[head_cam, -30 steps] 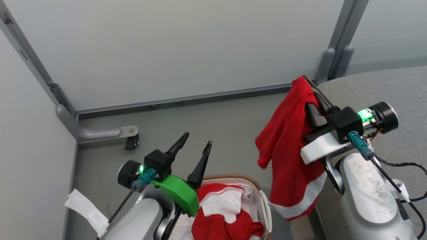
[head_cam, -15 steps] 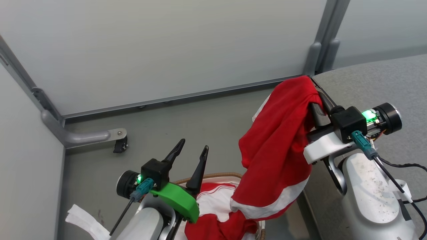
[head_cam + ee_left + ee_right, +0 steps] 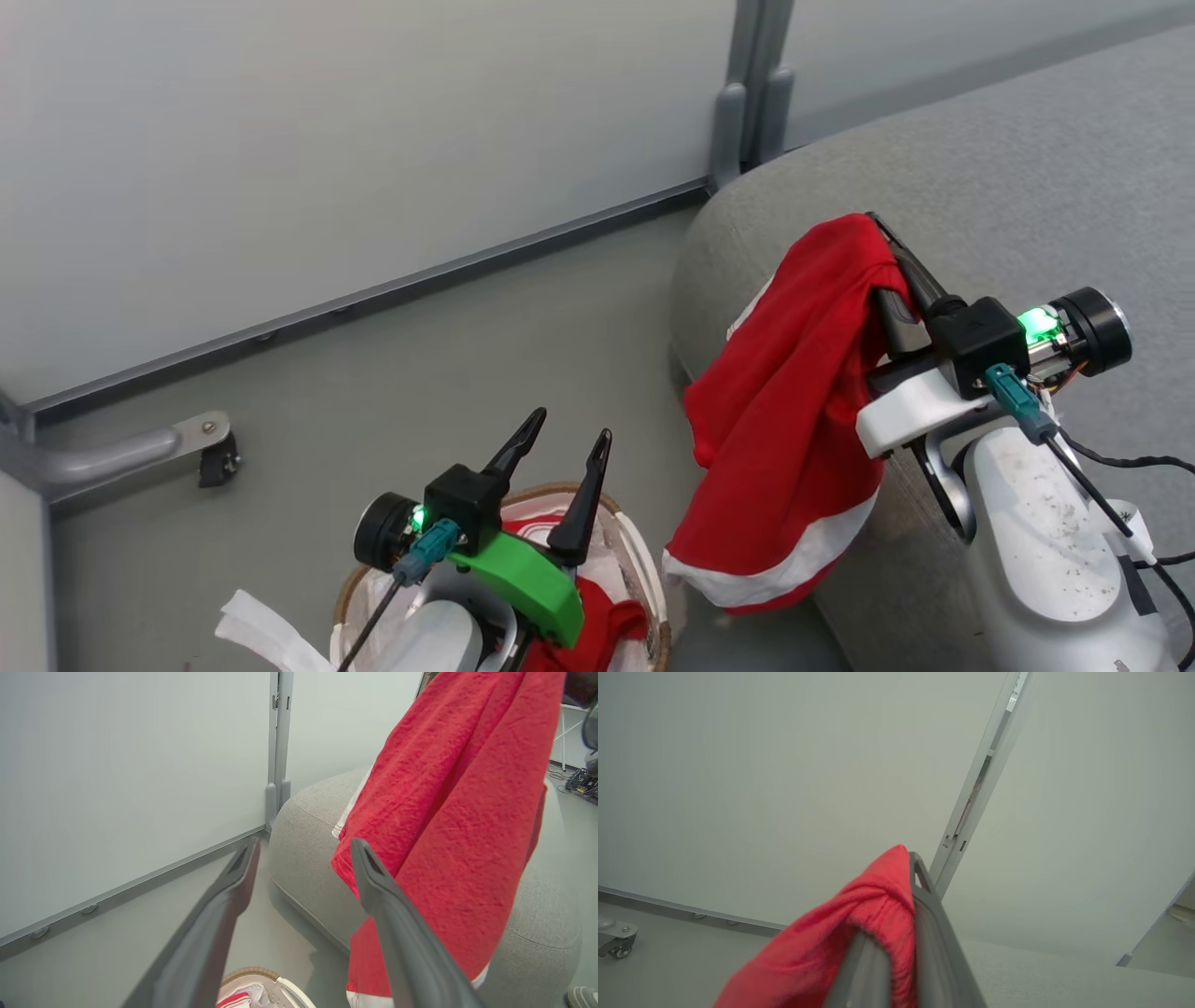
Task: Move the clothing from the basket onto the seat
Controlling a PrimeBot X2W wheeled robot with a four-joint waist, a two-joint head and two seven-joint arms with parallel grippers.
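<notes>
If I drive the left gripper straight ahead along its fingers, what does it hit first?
Probably the seat, whose rounded end sits between the fingers of the left gripper; the hanging clothing lies right of that line and might brush. Depth is unclear.

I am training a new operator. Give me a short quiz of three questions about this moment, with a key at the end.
1. True or false: the right claw is shut on a red garment.
2. Which claw is open and holds nothing? A) the left claw B) the right claw
3. Fill in: more red clothing lies in the ___.
Key: 1 true; 2 A; 3 basket.
</notes>
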